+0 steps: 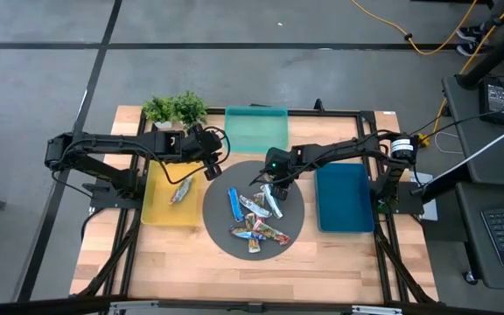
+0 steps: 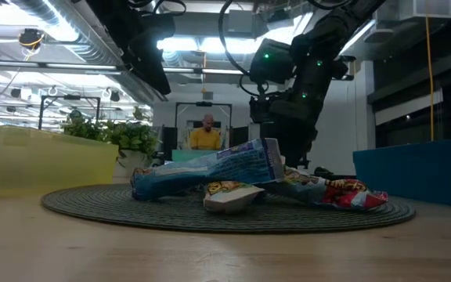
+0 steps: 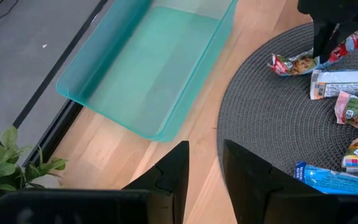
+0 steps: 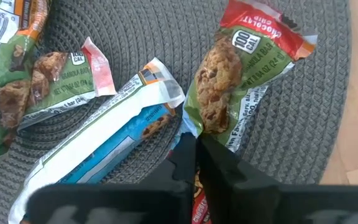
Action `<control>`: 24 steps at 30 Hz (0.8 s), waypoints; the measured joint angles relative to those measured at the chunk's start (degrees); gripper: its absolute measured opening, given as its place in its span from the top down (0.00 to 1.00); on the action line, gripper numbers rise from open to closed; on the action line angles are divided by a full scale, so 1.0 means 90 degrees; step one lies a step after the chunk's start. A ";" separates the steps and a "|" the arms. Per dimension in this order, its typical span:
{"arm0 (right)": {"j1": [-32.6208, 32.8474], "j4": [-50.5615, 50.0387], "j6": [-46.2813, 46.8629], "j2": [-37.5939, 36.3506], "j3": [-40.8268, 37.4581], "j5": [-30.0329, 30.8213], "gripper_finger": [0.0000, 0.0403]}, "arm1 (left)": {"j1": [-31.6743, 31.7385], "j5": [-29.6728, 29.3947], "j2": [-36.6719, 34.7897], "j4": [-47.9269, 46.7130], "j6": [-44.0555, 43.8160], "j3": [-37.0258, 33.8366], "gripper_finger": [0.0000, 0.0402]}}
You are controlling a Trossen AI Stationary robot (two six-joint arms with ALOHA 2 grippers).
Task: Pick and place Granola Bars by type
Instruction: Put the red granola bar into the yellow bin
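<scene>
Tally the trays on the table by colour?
Yellow tray: 1
Teal tray: 1
Dark-blue tray: 1
Total: 3

Red-and-green chocolate chip bar point(image 4: 244, 74), blue-and-white bar point(image 4: 104, 149), all on a dark grey woven mat point(image 1: 297, 203); teal tray point(image 3: 148, 68), yellow tray point(image 1: 157, 208), dark-blue tray point(image 1: 344, 199), pale wood counter point(image 1: 234, 267).

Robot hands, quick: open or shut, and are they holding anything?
Left end effector: open, empty, near the teal tray.
Right end effector: shut on a red-and-green granola bar on the round mat.
</scene>
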 joint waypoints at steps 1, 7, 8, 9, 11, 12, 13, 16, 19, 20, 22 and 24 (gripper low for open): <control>0.0000 -0.0012 -0.0002 -0.0011 0.0000 0.0000 0.93 | 0.0000 0.0000 0.0000 0.0000 0.0002 0.0000 0.78; 0.0010 -0.0246 -0.0095 -0.0209 0.0129 0.0000 0.98 | 0.0000 0.0000 0.0000 0.0002 0.0005 0.0000 0.78; 0.0010 -0.0286 -0.0102 -0.0268 0.0178 0.0003 0.98 | 0.0000 0.0000 0.0000 -0.0001 0.0002 0.0000 0.77; 0.0010 -0.0403 -0.0118 -0.0311 0.0237 0.0037 0.97 | 0.0000 0.0000 0.0000 0.0003 0.0002 0.0000 0.78; 0.0010 -0.0522 -0.0183 -0.0402 0.0351 0.0071 0.96 | 0.0000 0.0000 0.0000 0.0025 0.0010 -0.0001 0.78; 0.0010 -0.0607 -0.0198 -0.0459 0.0400 0.0153 0.96 | 0.0000 0.0000 0.0000 0.0021 0.0010 -0.0002 0.78; 0.0010 -0.0637 -0.0214 -0.0538 0.0448 0.0202 0.97 | 0.0000 0.0002 0.0000 0.0032 0.0009 -0.0002 0.78; 0.0010 -0.0765 -0.0364 -0.0786 0.0575 0.0434 0.98 | 0.0000 0.0002 0.0000 0.0034 0.0005 -0.0002 0.78; 0.0010 -0.0880 -0.0445 -0.1046 0.0659 0.0750 0.98 | 0.0002 0.0004 0.0000 0.0029 -0.0048 -0.0002 0.78; 0.0010 -0.0896 -0.0495 -0.1153 0.0688 0.0857 0.98 | 0.0005 0.0003 0.0000 0.0032 -0.0079 -0.0002 0.78; 0.0010 -0.0884 -0.0557 -0.1386 0.0727 0.1045 0.98 | 0.0006 0.0004 0.0000 0.0073 -0.0143 -0.0002 0.77; 0.0010 -0.0789 -0.0670 -0.1625 0.0741 0.1189 0.99 | 0.0005 0.0002 0.0000 0.0159 -0.0180 -0.0002 0.78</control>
